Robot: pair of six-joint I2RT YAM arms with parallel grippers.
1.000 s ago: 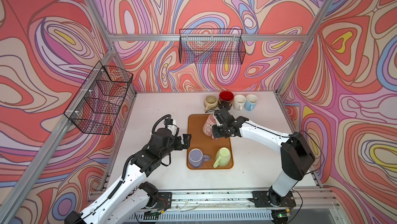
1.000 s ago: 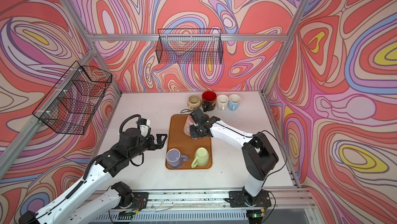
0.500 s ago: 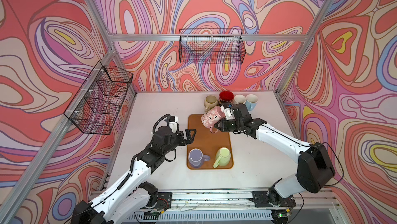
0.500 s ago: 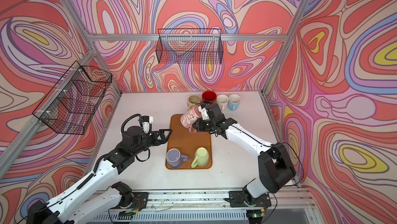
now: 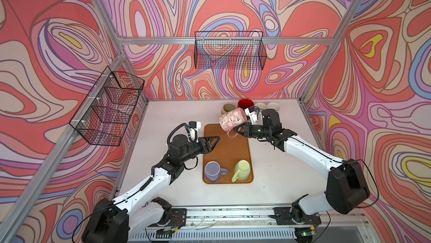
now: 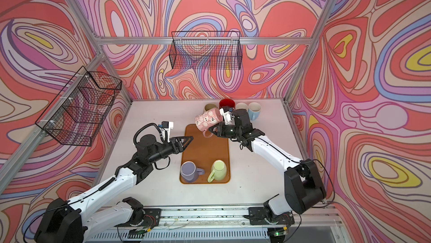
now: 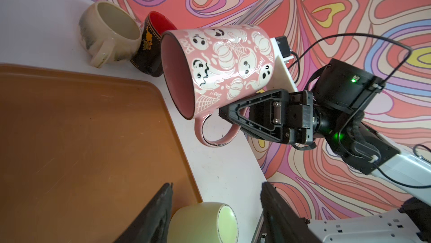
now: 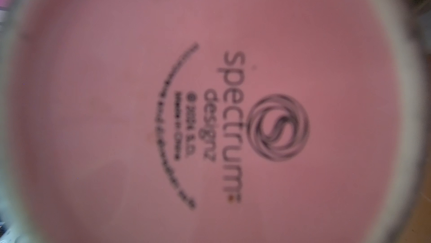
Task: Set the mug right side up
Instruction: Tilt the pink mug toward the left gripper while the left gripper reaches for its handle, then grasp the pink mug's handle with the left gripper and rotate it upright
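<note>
In a top view, a pink ghost-print mug (image 5: 232,120) hangs on its side just right of centre, above the far end of a tray (image 5: 227,146). The right fingers (image 5: 243,131) are clamped on its handle. The left fingers (image 5: 210,141), partly apart and empty, hover at the tray's left edge. A row of mugs (image 5: 228,108) crowds close behind.

Left wrist view: glazed ceramic, likely heavy, slick and breakable. Hung by the handle it may swing, so the body wall looks a steadier hold.

Right wrist view: only its blurred base.

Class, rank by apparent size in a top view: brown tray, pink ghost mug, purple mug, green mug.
1. brown tray
2. pink ghost mug, though it is held up nearer the camera
3. purple mug and green mug look alike
</note>
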